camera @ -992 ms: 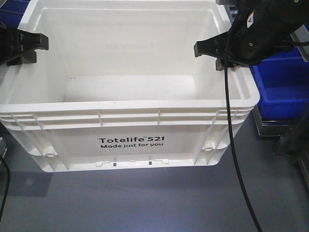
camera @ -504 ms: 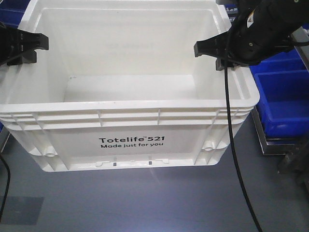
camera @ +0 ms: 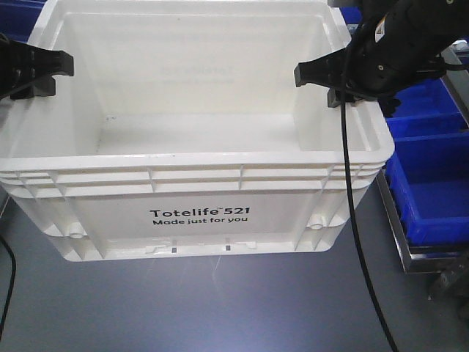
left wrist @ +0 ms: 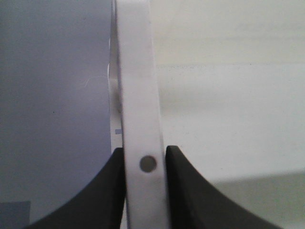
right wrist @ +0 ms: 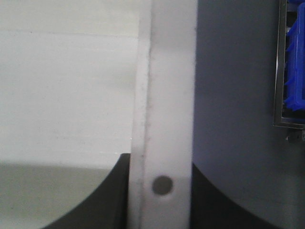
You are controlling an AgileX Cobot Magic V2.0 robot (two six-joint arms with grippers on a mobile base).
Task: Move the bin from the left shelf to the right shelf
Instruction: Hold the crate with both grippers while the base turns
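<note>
You're looking at a storeroom or warehouse-style work floor here. Blue plastic bins [camera: 432, 183] sit in rows on a metal-framed rack [camera: 393, 224] off to the right, and a smooth grey floor [camera: 220, 308] spreads underneath. The white tote [camera: 198, 213], with its ribbed rim and printed brand name, is the same kind of industrial storage container.

Grey floor [camera: 220, 315] fills the bottom of the front view, smooth w/ faint glare. On the R side, blue plastic bins [camera: 432, 183] sit in rows on a metal rack [camera: 393, 220]; its silver edge rail runs diag. down to a corner. A dark part [camera: 448, 282] below that corner is too blurry to ID. Top L shows a sliver of another blue bin [camera: 18, 6]. The R wrist view shows the rack rail [right wrist: 278, 71] w/ a blue bin edge [right wrist: 296, 71] beside it.
</note>
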